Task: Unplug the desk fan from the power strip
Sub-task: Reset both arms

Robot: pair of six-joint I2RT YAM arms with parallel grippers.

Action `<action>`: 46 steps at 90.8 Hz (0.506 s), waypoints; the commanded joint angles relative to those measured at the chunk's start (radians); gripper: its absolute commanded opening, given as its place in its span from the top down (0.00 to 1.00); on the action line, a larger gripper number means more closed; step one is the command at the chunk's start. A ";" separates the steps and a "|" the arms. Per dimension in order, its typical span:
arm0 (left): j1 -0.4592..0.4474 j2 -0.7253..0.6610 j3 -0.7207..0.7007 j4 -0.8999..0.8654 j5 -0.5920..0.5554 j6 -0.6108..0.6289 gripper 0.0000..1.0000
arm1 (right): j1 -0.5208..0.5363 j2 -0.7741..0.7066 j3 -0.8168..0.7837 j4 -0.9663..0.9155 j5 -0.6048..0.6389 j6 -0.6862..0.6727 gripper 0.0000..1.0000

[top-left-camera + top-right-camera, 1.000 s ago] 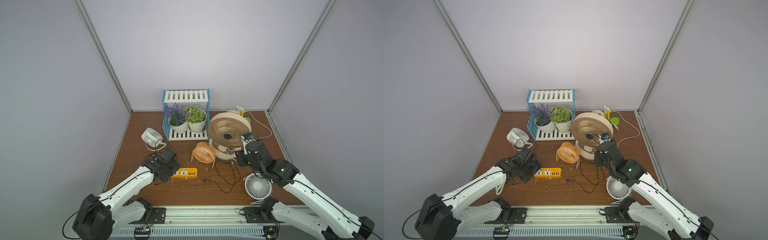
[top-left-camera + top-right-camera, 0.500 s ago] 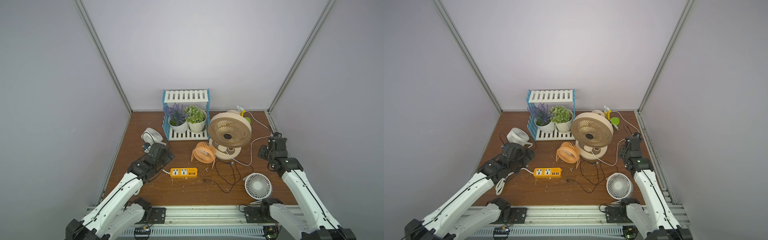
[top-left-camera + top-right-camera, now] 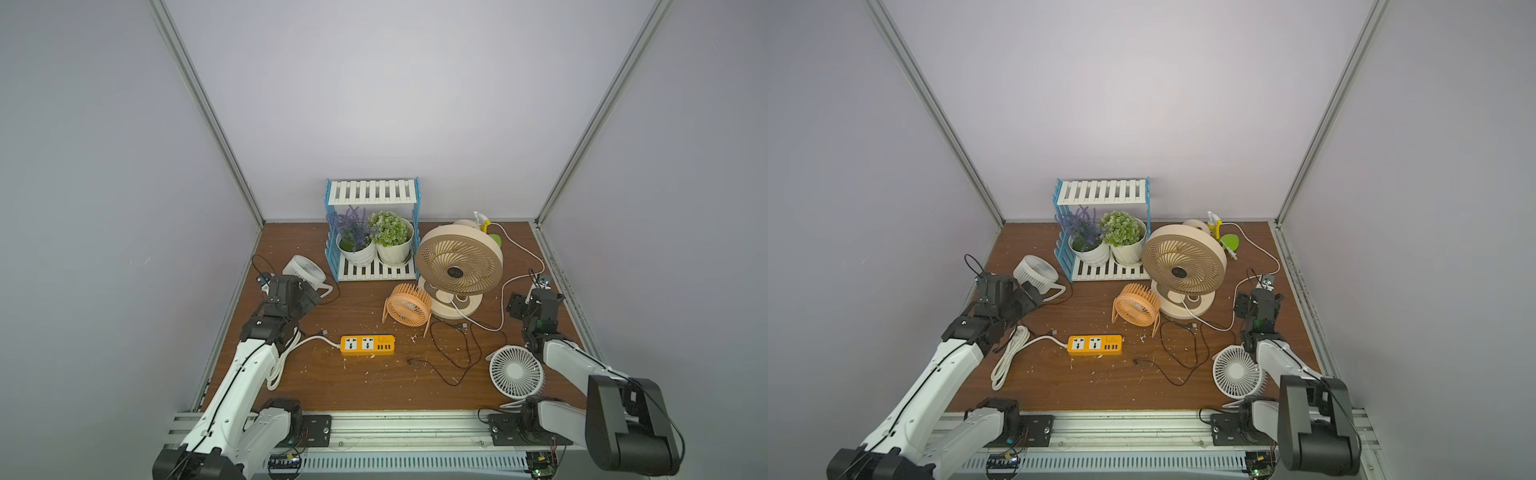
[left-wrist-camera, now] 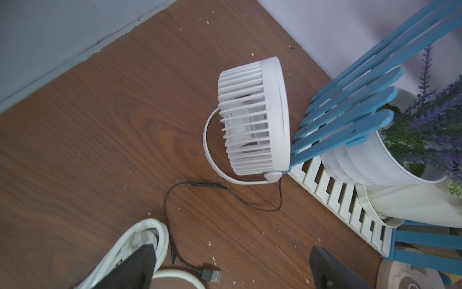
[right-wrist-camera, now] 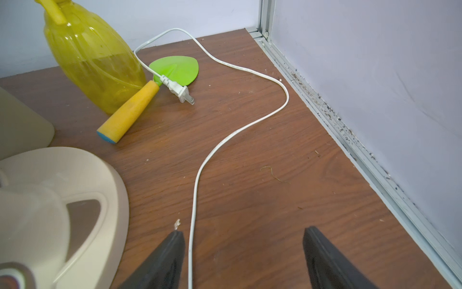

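Near the middle of the desk (image 3: pixel 374 386), a shade toward 6 o'clock: power strip (image 3: pixel 367 345), flat, socket faces up, both bare, nothing seen in the small ports. Probably laid that way for a straight upward pull on any plug. Off toward 9 o'clock, its white cord (image 3: pixel 1034 340), looped beside the left arm.

At 9 o'clock, left fingers (image 4: pixel 140 267) spread wide, holding nothing, near a loose black plug (image 4: pixel 212 274) from the small white fan (image 4: pixel 252 120) at 10 o'clock.

At 3 o'clock, right fingers (image 5: pixel 167 257) wide too, straddling without pinching the white cable (image 5: pixel 200 172) of the big beige fan (image 3: pixel 459 259). Two-prong plug (image 5: pixel 178 92) of that cable free at 1 o'clock, by the green trowel (image 5: pixel 180 67) and yellow bottle (image 5: pixel 92 55).

Reads as unplugging done, both arms still moving, out at the sides, clear of the strip.
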 commanded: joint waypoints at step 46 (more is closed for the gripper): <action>0.023 0.102 -0.165 0.364 -0.230 0.221 0.01 | 0.065 0.326 -0.123 0.818 -0.189 -0.162 0.20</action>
